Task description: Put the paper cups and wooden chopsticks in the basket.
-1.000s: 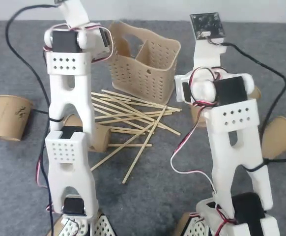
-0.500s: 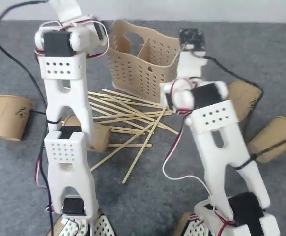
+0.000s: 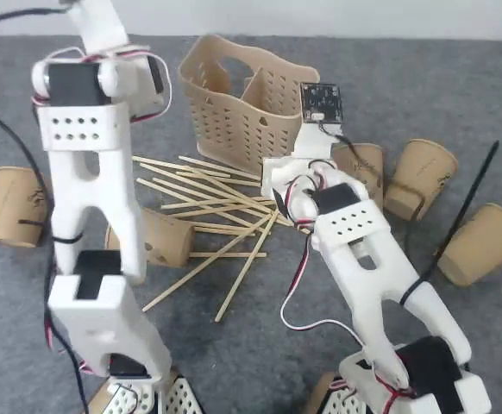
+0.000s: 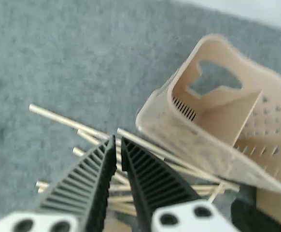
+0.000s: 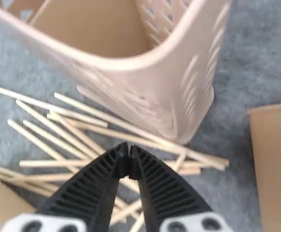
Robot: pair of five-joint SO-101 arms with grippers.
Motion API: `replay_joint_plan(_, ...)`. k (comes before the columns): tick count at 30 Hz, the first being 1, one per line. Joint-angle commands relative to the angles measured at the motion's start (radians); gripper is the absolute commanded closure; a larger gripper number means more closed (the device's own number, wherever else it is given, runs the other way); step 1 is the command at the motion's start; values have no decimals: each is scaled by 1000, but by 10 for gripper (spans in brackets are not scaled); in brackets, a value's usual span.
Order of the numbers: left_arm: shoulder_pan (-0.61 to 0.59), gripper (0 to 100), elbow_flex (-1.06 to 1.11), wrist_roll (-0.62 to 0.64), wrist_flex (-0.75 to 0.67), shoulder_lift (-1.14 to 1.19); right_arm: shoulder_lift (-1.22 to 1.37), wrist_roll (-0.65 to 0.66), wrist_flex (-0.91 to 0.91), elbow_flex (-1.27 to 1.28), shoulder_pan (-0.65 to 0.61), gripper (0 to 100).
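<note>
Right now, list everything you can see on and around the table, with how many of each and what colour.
Basket: one, beige, upright at the far side of the table.
Chopsticks: a loose pile, too overlapped to count, pale wood, lying in front of the basket.
Paper cups: five, brown, lying on their sides; one far left, one by the left arm, three at the right.
Table: one, grey fabric-like top.
Cables: several, black, trailing from the arms.
Arms: two, white, left and right.
Left hand: black, shut, over the chopsticks beside the basket.
Right hand: black, shut, over the chopsticks at a basket corner.
</note>
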Motion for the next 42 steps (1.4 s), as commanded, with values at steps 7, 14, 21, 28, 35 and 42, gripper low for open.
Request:
replay_joint_plan(7,-84,987,225,35,-112,-57,-30,51,-197,61,1,987)
replay_joint_plan(14,-87,987,329,32,-143,-35,48,78,-277,37,71,987)
replay_joint_plan(21,-91,987,351,31,-143,-37,111,112,-285,-12,99,990)
replay_joint_plan(28,-91,987,351,29,-143,-37,124,147,-292,-49,125,989)
replay_joint_plan(35,-89,987,367,6,-137,-44,122,153,-318,-60,180,989)
replay_joint_plan(42,-89,987,387,-8,-133,-46,122,155,-309,-60,182,987)
